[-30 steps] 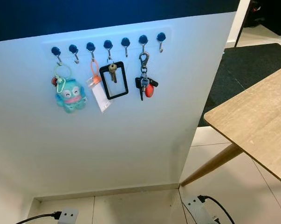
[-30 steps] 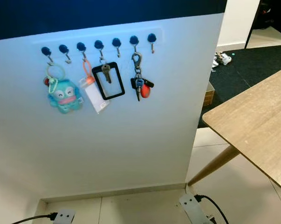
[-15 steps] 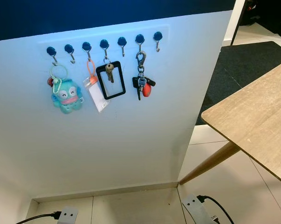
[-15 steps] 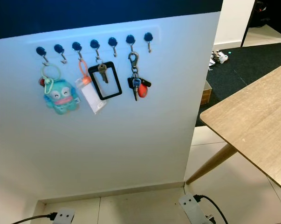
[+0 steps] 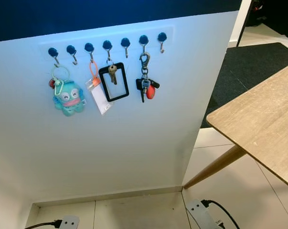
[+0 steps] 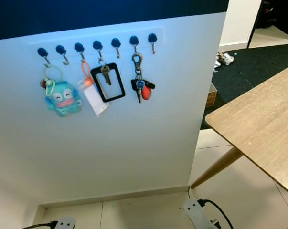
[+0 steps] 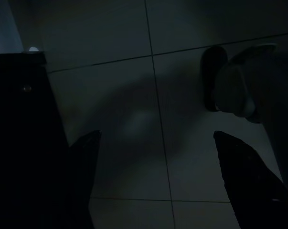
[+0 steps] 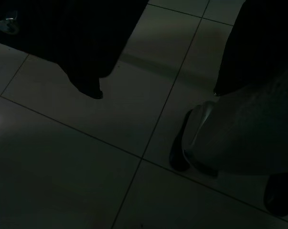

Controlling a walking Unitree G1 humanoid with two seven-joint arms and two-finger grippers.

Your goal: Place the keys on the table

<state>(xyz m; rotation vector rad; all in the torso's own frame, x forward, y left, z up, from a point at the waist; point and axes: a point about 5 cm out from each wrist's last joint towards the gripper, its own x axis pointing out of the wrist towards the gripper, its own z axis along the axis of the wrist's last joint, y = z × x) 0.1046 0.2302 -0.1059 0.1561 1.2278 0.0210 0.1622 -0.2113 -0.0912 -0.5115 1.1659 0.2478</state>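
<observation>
The keys point(image 5: 146, 87) hang on a hook in the upper middle of the frame, crowded by a black holder point(image 5: 114, 82), so the idle grippers, jaws open, may snag it before the desk point(image 5: 263, 119).

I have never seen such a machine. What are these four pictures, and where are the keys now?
The machine is a walking humanoid robot with two arms. The two bright pictures come from the cameras in its head, looking forward and down. They show a white wall with a row of hooks. On the hooks hang a blue plush toy, a clear tag, a black frame with one key and a bunch of keys. A wooden table stands to the right; nothing lies on the part in view.

The two dark pictures come from cameras on the wrists. Both arms hang idle over a tiled floor, fingers open: left gripper, right gripper. Nothing is held.
</observation>
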